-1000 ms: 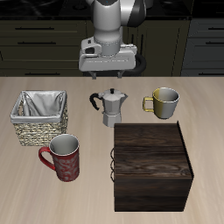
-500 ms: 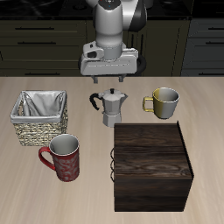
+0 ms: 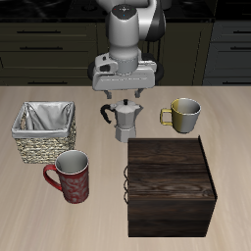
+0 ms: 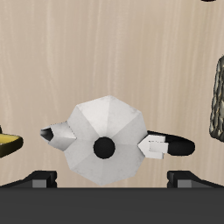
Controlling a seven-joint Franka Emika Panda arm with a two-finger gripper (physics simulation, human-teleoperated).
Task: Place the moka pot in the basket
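Moka pot (image 3: 124,121) stands upright on the desk (image 3: 230,127), directly beneath my gripper (image 3: 123,95); the wrist view centres its lid knob (image 4: 104,147) between spread, empty fingers, with the handle (image 4: 168,143) pointing sideways along their line.

the moka pot (image 3: 124,121) (image 4: 105,140), silver-grey and faceted with a black knob and side handle, stands upright. the basket (image 3: 44,131), woven wicker with pale cloth lining, sits well apart beside it.
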